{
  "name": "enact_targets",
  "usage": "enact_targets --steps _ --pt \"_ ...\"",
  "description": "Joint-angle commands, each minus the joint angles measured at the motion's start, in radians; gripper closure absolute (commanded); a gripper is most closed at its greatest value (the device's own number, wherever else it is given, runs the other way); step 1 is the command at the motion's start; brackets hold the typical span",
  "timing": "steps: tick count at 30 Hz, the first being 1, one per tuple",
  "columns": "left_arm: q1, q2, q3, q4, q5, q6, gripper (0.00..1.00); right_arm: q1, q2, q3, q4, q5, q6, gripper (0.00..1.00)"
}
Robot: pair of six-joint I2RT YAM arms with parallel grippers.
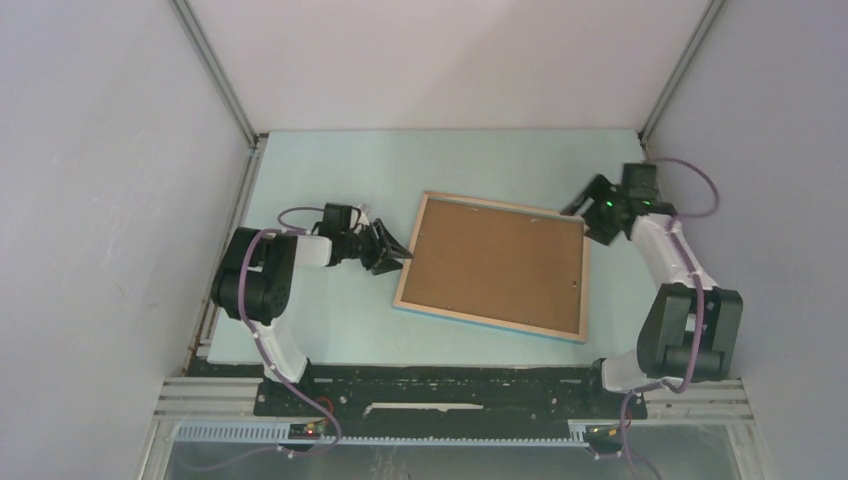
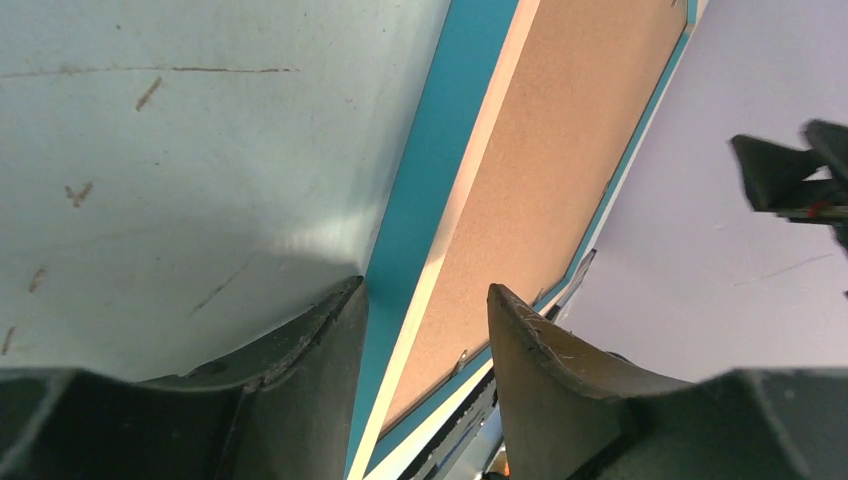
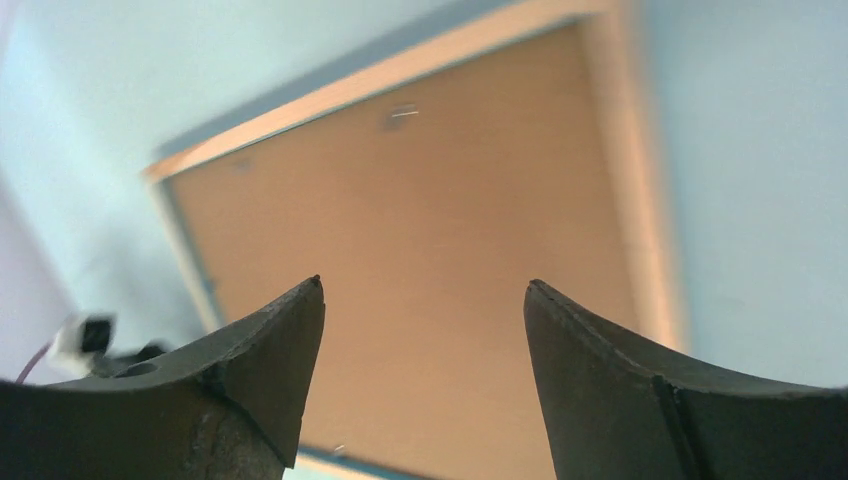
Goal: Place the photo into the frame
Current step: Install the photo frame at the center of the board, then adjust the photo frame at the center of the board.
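Note:
The frame [image 1: 584, 285] lies face down on the pale table, its light wood back up and its turquoise edge [image 2: 430, 170] showing. A brown backing board [image 1: 492, 262] fills it. The photo is hidden. My left gripper [image 1: 395, 250] is at the frame's left edge, open; its fingers straddle that edge [image 2: 425, 290], one on the table side and one over the board [image 2: 560, 150]. My right gripper [image 1: 585, 205] hovers by the far right corner, open with nothing between its fingers [image 3: 422, 285]. Below it I see the board [image 3: 420, 180] and the wood rim [image 3: 640, 200].
Pale walls close in the table on the left, back and right. The arms' black base rail [image 1: 450, 385] runs along the near edge. Small metal tabs [image 3: 404, 113] sit at the board's edges.

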Motion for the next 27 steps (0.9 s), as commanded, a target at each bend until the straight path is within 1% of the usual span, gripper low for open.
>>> enact_targets --steps 1,3,5,8,9,13,19,23,27 --pt "-0.007 -0.040 0.034 -0.010 -0.011 0.035 0.43 -0.187 -0.094 -0.093 -0.119 0.047 -0.119 0.19" --pt "-0.007 -0.038 0.034 -0.008 -0.007 0.035 0.42 -0.271 -0.097 -0.134 -0.103 0.017 -0.116 0.19" --pt "-0.007 -0.033 0.035 -0.006 -0.003 0.035 0.41 -0.322 -0.082 -0.176 -0.071 -0.027 -0.115 0.20" --pt "-0.008 -0.027 0.029 0.008 0.006 0.023 0.41 -0.329 -0.025 -0.212 -0.016 -0.102 -0.110 0.22" --pt "-0.008 -0.025 0.027 0.013 0.011 0.018 0.41 -0.328 0.006 -0.220 0.007 -0.135 -0.108 0.24" --pt "-0.011 -0.030 0.014 0.022 0.013 0.012 0.41 -0.316 0.123 -0.231 0.101 -0.214 -0.105 0.28" --pt "-0.010 -0.034 -0.011 0.056 0.023 -0.030 0.41 -0.273 0.227 -0.208 0.196 -0.259 -0.064 0.28" --pt "-0.011 -0.039 -0.035 0.119 0.056 -0.099 0.42 -0.210 0.286 -0.133 0.179 -0.248 -0.065 0.29" --pt "-0.021 -0.092 -0.105 0.163 0.051 -0.144 0.42 -0.137 0.341 -0.033 0.140 -0.203 -0.069 0.30"
